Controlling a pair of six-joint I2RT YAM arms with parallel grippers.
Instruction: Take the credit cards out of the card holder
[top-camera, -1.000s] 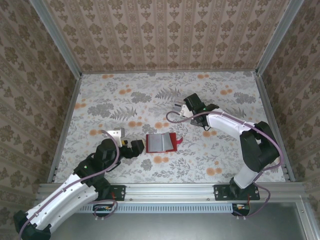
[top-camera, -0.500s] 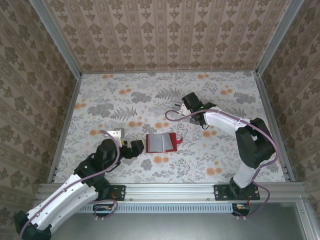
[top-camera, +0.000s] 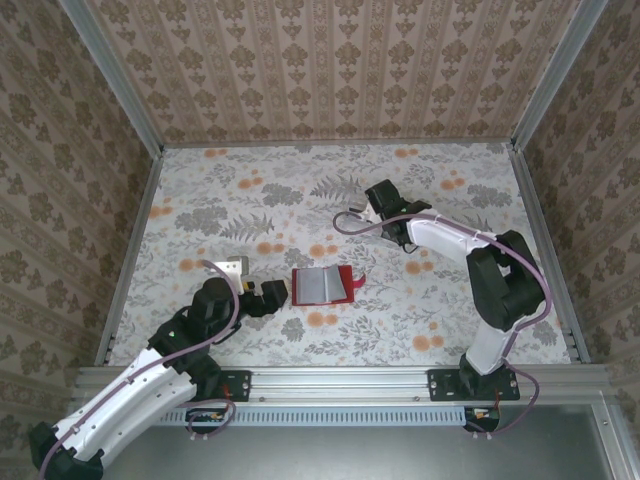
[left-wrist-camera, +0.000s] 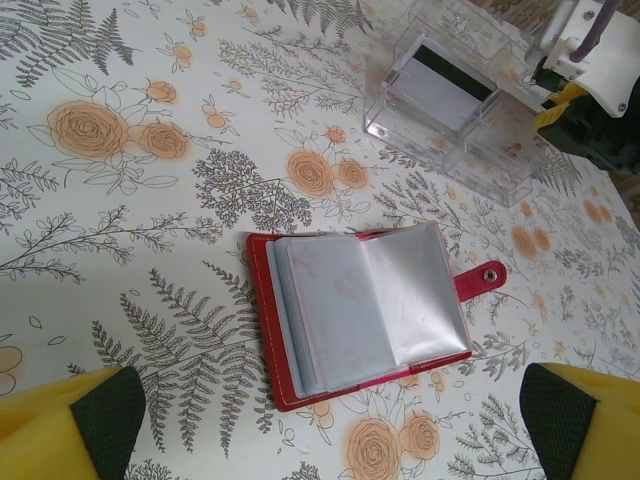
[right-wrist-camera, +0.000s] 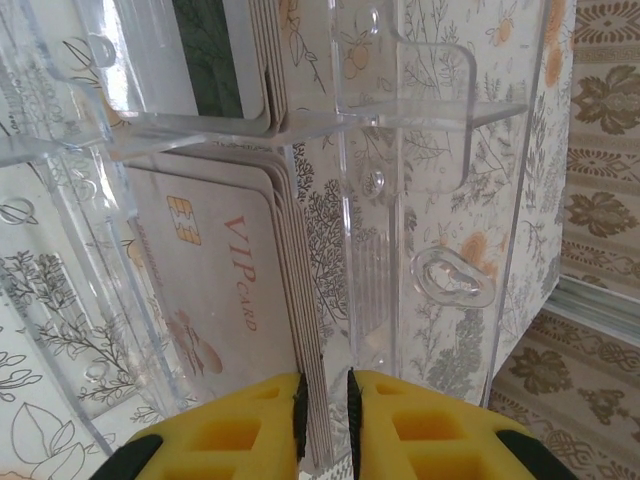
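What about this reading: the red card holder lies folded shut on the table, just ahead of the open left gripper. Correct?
Not quite: the card holder lies open, grey-blue pockets facing up, as the left wrist view shows. It is on the table, just ahead of the open left gripper.

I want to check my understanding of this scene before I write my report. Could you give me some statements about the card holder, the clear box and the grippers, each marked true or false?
1. The card holder lies open on the table. True.
2. The left gripper is shut on the card holder. False: its jaws are wide open and clear of the holder.
3. A card printed "VIP card" sits inside the clear box. True.
4. The clear box rests on top of the card holder. False: it stands apart from the holder on the table, at the right gripper.
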